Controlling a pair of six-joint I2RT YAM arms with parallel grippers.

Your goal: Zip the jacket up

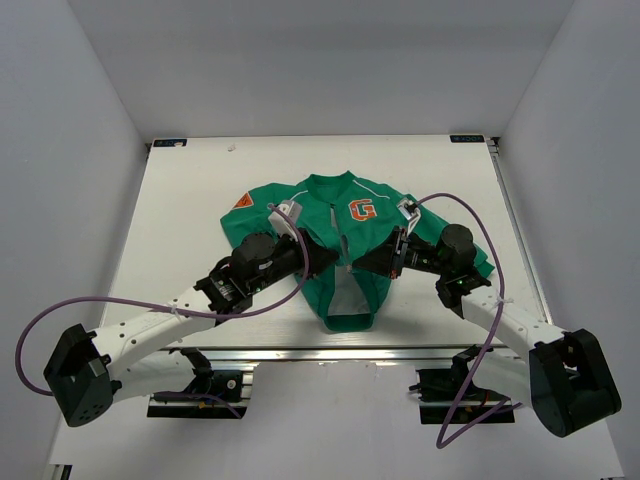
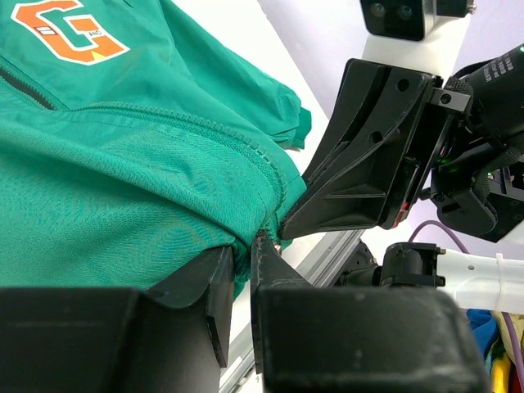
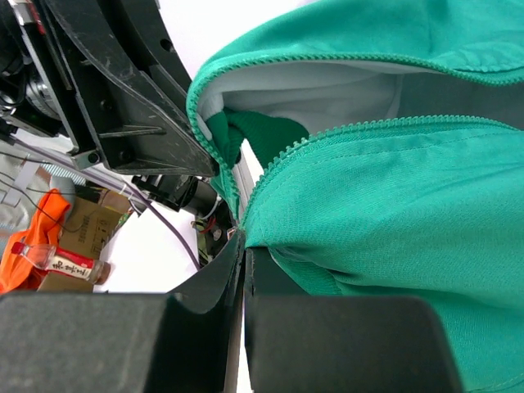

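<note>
step: bring the two zip ends together at hem | jacket (image 1: 325,225): centre of frame on surface (image 1: 200,200), lower front open | left end effector (image 2: 243,270): pinches hem cloth | right end effector (image 3: 243,262): closed on opposite hem edge | advice: pull both edges taut and level, align zip teeth (image 3: 327,135) first

Left arm (image 1: 150,325) reaches in from 7 o'clock and right arm (image 1: 500,320) from 5 o'clock, tips nearly meeting at centre. Left gripper (image 2: 243,250) has its jaws a sliver apart, right gripper (image 3: 243,254) fully closed. Each pinches the jacket (image 1: 350,205) edge.
</note>
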